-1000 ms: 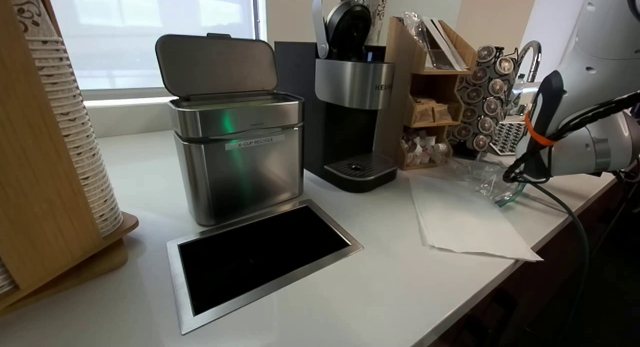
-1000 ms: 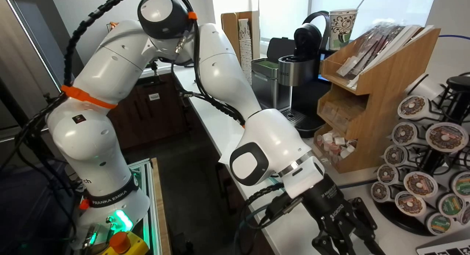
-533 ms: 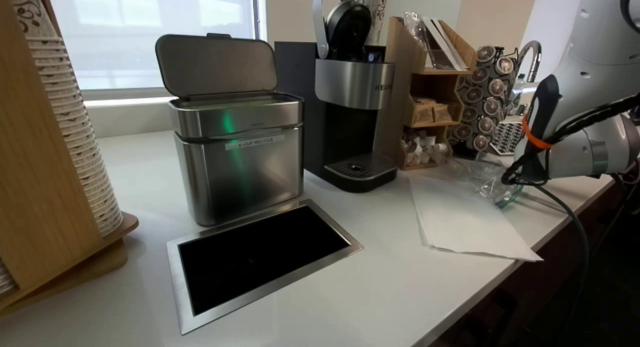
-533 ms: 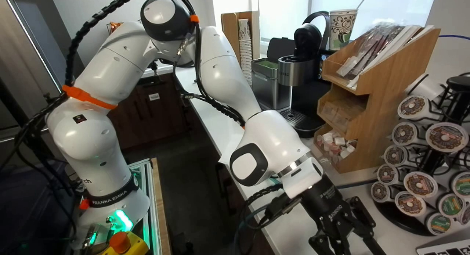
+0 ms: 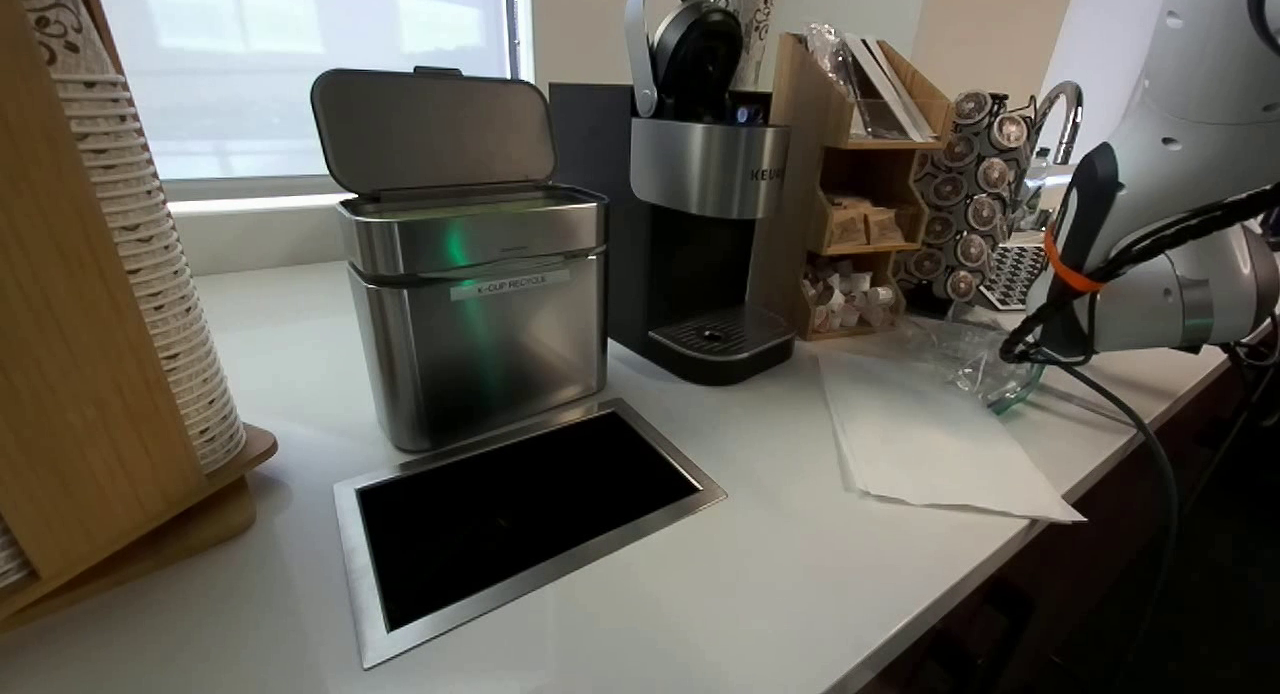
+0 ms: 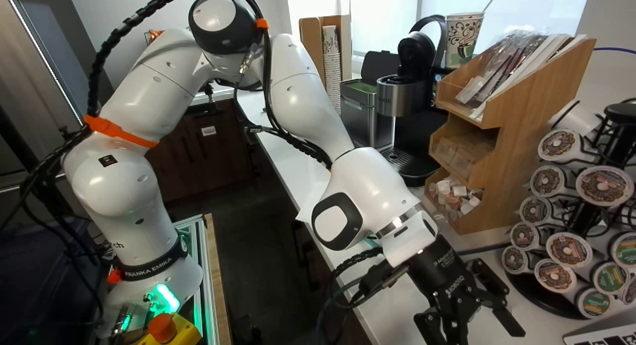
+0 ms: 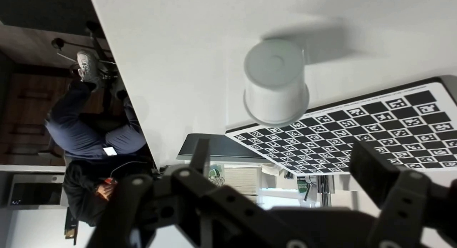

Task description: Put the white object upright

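Note:
The white object [image 7: 275, 80], a small plastic cup with a flat round end and a wider rim, appears in the wrist view on the white counter. It seems to lie on its side, its flat end turned to the camera and its rim toward the patterned board. My gripper [image 7: 282, 148] stands open, one black finger [image 7: 201, 153] left and the other right in that view, with no object between them. The cup is apart from both fingers. In an exterior view the gripper [image 6: 477, 335] shows at the bottom edge, fingers spread. Neither exterior view shows the cup.
A checkered board [image 7: 357, 130] lies right beside the cup. A pod carousel [image 6: 576, 211] and a wooden organizer [image 6: 521, 146] stand near the gripper. Past the counter edge [image 7: 121, 76] a person [image 7: 96, 137] sits. The wrist picture is upside down.
The gripper's fingers have spread apart over the last second. The arm has shifted only slightly. Everything else in the exterior views looks the same.

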Robot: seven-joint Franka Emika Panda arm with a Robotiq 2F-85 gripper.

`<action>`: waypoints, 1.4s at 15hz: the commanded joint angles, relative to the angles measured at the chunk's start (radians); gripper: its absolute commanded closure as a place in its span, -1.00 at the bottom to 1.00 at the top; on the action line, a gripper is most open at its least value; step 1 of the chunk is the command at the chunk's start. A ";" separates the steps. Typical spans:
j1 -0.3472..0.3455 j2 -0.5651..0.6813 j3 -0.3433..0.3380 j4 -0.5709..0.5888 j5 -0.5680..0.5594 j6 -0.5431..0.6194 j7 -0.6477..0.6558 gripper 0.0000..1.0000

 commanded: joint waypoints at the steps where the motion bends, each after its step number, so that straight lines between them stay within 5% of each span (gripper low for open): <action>1: -0.054 -0.133 0.034 -0.002 -0.009 -0.037 -0.091 -0.98; 6: -0.143 -0.320 0.072 -0.016 -0.124 -0.119 -0.210 -1.00; 11: -0.219 -0.460 0.077 -0.002 -0.244 -0.362 -0.307 -1.00; 16: -0.267 -0.509 0.066 0.050 -0.248 -0.593 -0.398 -1.00; 17: -0.349 -0.546 0.131 0.055 -0.363 -0.610 -0.328 -1.00; 20: -0.462 -0.559 0.219 0.106 -0.428 -0.712 -0.338 -1.00; 21: -0.460 -0.547 0.227 0.083 -0.456 -0.633 -0.294 -1.00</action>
